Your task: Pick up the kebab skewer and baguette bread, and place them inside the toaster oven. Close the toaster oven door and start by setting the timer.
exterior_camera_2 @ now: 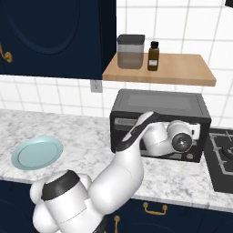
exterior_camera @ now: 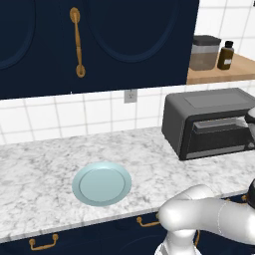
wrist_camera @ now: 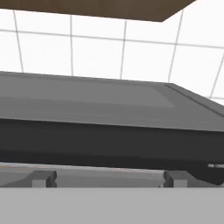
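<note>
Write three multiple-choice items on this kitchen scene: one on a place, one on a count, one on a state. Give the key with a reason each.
1. Where does the toaster oven stand?
A. on the wooden shelf
B. on the marble counter, right of the plate
C. on the stove

2. How many containers stand on the wooden shelf?
A. two
B. four
C. none

3. What lies on the plate?
A. a loaf
B. a skewer
C. nothing

Key:
1 B, the oven sits on the counter, against the tiled wall, with the plate to its left.
2 A, a grey-lidded canister and a brown bottle stand side by side.
3 C, the pale blue plate is bare in both base views.
</note>
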